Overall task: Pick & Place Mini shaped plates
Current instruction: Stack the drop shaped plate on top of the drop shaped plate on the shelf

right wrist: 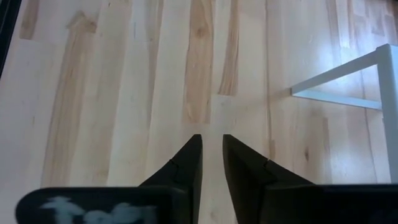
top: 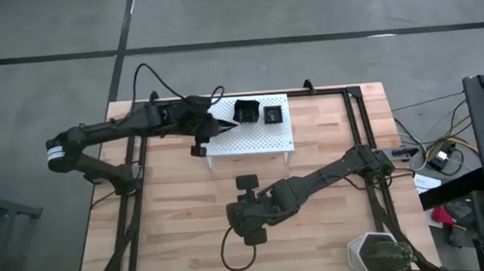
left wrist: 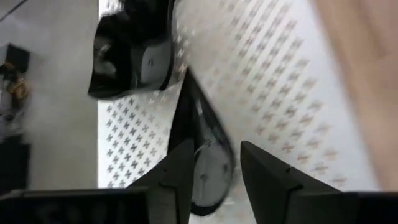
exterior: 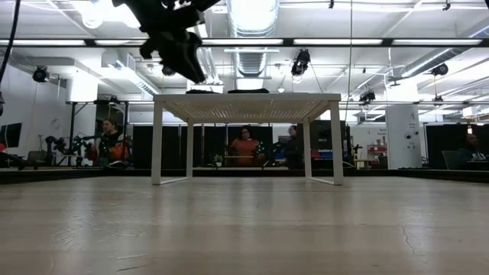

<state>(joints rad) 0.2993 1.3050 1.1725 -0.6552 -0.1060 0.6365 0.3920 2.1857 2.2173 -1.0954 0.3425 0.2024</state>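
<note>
A white perforated stand (top: 250, 128) stands at the table's far middle. Two black square mini plates (top: 245, 111) (top: 273, 114) sit on its top. A black teardrop plate (left wrist: 208, 155) lies on the stand's left part, its narrow tip toward the nearer square plate (left wrist: 127, 53). My left gripper (left wrist: 214, 168) is open over the teardrop's wide end, one finger on either side. My right gripper (right wrist: 211, 146) hovers over bare wood near the table's middle (top: 240, 211), its fingers a little apart with nothing between them. My left gripper slants down from the table's left over the teardrop plate's wide end (left wrist: 211, 177), which rests on the stand's top. The plate shows blurred between the spread fingers (left wrist: 180, 171); whether either finger touches it, I cannot tell.
A white hexagonal pot (top: 378, 254) stands at the near right corner. Black frame rails (top: 357, 127) run along the table's sides. The stand's white leg (right wrist: 348, 81) shows ahead of my right gripper. People sit beyond the table's far edge (exterior: 244, 145).
</note>
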